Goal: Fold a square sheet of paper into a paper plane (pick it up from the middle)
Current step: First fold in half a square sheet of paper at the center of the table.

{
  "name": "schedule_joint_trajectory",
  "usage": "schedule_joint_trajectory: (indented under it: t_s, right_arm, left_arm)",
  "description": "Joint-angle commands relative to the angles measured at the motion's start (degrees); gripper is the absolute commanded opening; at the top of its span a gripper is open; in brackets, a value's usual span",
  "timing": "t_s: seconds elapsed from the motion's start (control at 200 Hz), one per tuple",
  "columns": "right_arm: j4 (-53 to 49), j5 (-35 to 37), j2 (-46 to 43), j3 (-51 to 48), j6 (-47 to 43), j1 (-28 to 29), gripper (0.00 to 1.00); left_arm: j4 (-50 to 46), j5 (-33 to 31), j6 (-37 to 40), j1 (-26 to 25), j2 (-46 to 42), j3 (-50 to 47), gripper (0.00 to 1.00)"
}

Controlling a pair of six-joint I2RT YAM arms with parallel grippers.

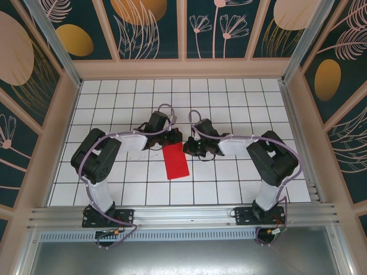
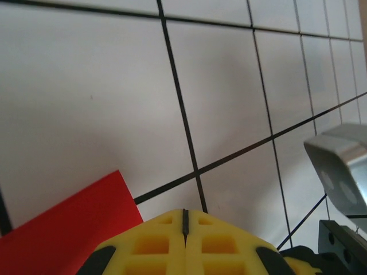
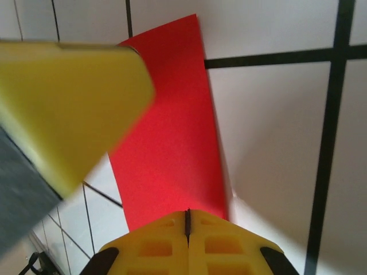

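- The square sheet of paper (image 1: pixel 176 163) lies on the white gridded worktop (image 1: pixel 114 103), midway between the two arms and just in front of both hands.
- From above it shows as a narrow red strip rather than a full square. I judge it is already folded once, or partly lifted and seen at an angle; the views do not settle which.
- The left hand (image 1: pixel 172 137) sits at the strip's far end with its jaws pressed together. In its wrist view the yellow fingertips (image 2: pixel 155 246) meet along a thin seam, and the red corner lies just beside them, not between them.
- The right hand (image 1: pixel 188 146) is also closed, its fingertips (image 3: pixel 221 246) meeting. The paper's near edge runs in under those tips, but I cannot tell whether it is pinched or only lying below them.
- Handling, as I judge it:
  - The paper is very light, thin and limp. It will sag or curl if held by one edge, and it will slide easily on the smooth tiles.
  - It creases for good, so a stray pinch would leave a mark.
- Where to hold: a flat sheet gives the fingers no edge to get under, so nipping up a small ridge near the middle suits best. For later folds, one hand should pin it while the other takes a free corner.
- Risk: closing too hard or dragging could crumple or tear the paper.
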Motion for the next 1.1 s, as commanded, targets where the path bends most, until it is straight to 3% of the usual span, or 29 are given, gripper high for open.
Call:
schedule_joint_trajectory:
  t_s: [0.0, 0.425, 0.691, 1.096]
  right_arm:
    - [1.3, -1.0, 2.4, 2.3, 1.0, 0.2, 0.03]
    - [-4.0, -1.7, 3.9, 1.9, -0.8, 2.2, 0.03]
    - [-6.0, -2.1, -0.5, -3.6, -0.3, 4.6, 0.03]
    - [-5.9, -2.5, -7.1, -12.3, 3.3, 8.4, 0.03]
  left_arm:
    - [1.3, 1.8, -0.8, -0.5, 2.3, 0.8, 0.02]
    - [0.1, -4.9, -1.6, -0.6, 5.2, -3.1, 0.00]
    - [-0.4, -8.5, -1.7, -0.5, 6.1, -4.9, 0.00]
    - [-0.3, -8.9, -1.7, -0.6, 6.0, -4.8, 0.00]
